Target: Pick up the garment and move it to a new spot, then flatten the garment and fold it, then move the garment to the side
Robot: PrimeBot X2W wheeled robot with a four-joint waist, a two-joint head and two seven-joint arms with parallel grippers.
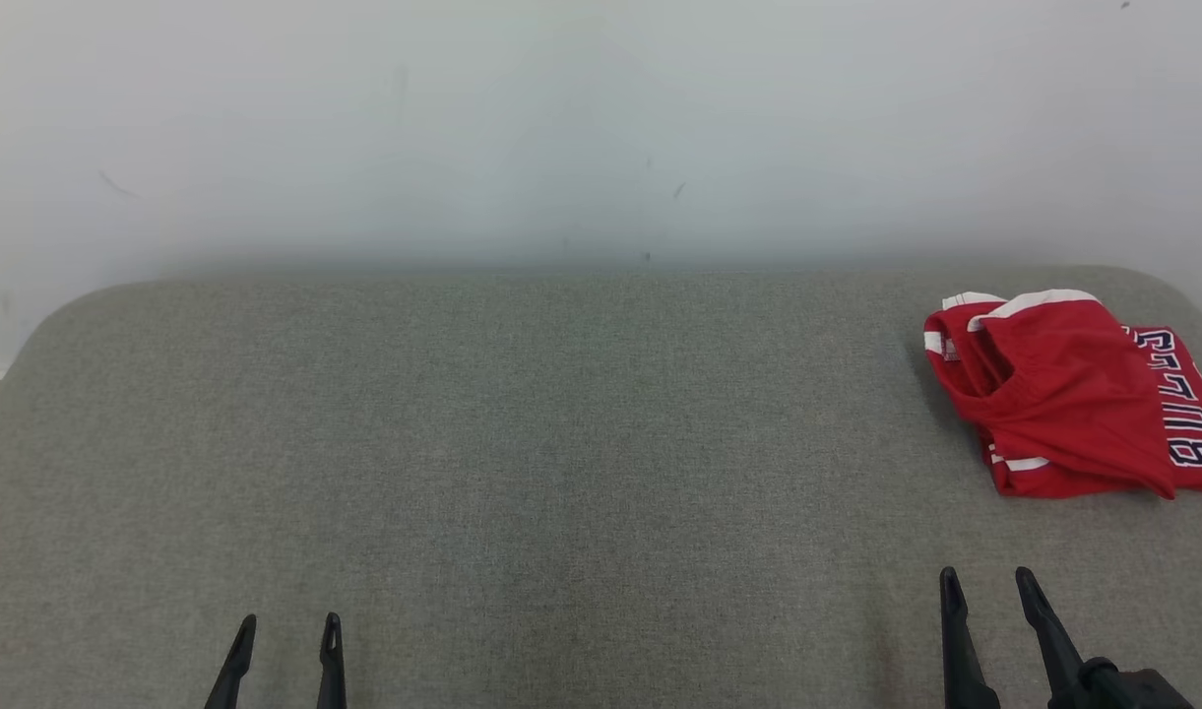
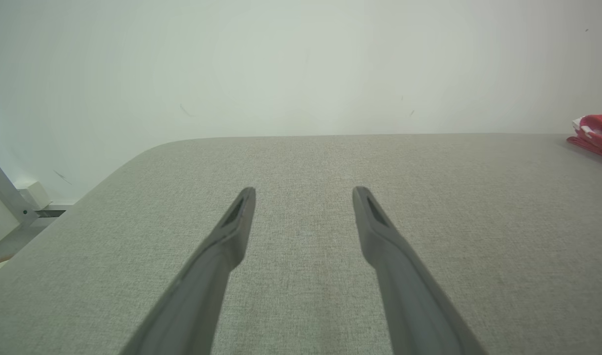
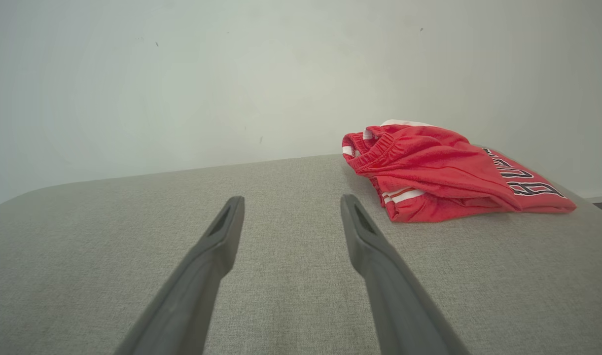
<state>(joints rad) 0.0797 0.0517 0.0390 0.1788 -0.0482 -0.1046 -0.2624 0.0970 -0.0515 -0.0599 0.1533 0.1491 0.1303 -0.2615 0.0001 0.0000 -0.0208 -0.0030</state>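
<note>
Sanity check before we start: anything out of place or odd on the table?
Just the red garment: it lies crumpled in a loose heap at the far right of the grey table, close to its edge, not laid flat. No visible spill or damage.

The garment is lying on the counter, sitting in its far right corner, near the back edge. The wall is standing directly behind the counter. The left gripper is hovering over the near left part of the counter, well apart from the garment. The right gripper is hovering over the near right part, its jaws pointing toward the wall, with the garment lying ahead of them and slightly to their right
</note>
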